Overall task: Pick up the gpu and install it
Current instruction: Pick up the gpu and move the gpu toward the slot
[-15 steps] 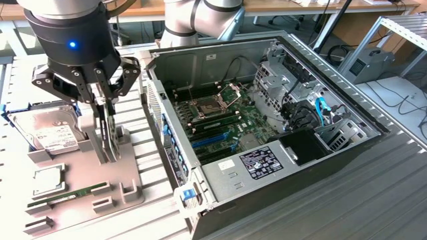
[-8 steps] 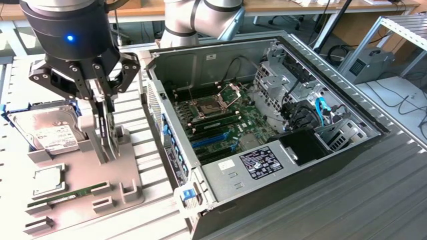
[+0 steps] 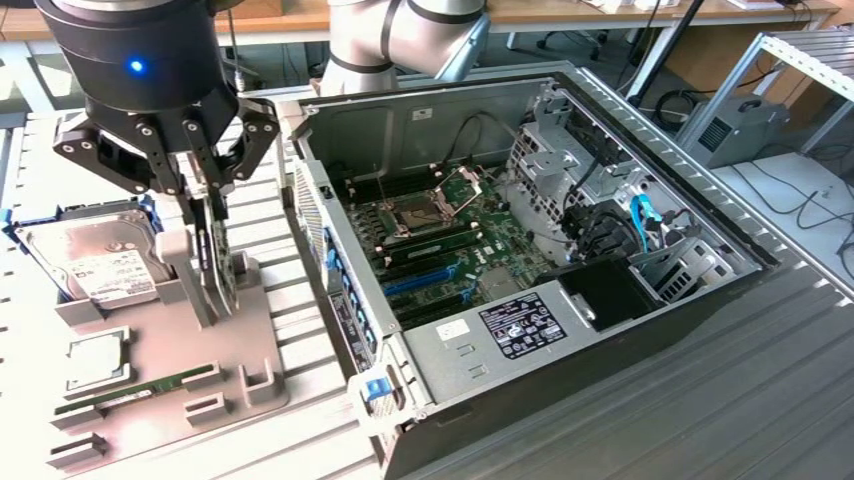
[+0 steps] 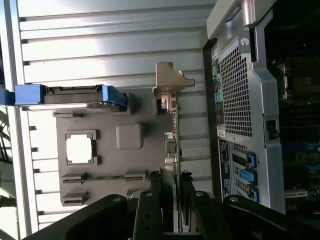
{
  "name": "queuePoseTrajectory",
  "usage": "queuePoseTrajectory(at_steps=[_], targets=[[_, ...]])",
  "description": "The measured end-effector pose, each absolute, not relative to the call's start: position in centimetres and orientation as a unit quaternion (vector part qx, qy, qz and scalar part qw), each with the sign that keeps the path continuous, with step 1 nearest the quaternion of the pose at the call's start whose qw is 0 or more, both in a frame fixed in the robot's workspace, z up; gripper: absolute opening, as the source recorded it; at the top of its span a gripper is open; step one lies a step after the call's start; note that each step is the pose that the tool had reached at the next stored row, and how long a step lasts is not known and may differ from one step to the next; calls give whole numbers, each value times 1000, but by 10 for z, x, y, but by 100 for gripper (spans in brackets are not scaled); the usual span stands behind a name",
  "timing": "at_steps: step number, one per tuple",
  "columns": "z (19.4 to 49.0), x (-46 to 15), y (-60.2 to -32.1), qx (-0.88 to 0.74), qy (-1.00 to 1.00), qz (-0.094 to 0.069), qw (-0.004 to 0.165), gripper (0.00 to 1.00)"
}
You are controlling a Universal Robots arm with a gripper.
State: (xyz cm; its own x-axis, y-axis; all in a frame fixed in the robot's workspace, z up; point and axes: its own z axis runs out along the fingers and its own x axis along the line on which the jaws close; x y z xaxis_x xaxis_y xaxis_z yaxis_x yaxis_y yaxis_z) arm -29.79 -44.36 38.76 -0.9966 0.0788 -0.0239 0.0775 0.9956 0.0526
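Gripper (image 4: 170,175), nearly closed, seemingly clamps upright gpu (image 4: 169,85).

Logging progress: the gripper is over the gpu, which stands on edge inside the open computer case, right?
Not inside: the exterior view shows the gpu on edge in the gray parts holder beside the open computer case, gripper over it.

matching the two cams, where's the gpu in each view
Exterior view: gpu stands on edge in the grey holder, to the exterior view's left of the case.
Wrist view: gpu seen edge-on, beside the case's perforated panel.
Shared landmark: the hard drive in its blue carrier.
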Motion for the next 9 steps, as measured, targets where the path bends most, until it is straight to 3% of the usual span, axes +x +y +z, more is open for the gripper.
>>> queuePoseTrajectory(at_steps=[9], targets=[[397,-298,-444,39,999,26,13,27]])
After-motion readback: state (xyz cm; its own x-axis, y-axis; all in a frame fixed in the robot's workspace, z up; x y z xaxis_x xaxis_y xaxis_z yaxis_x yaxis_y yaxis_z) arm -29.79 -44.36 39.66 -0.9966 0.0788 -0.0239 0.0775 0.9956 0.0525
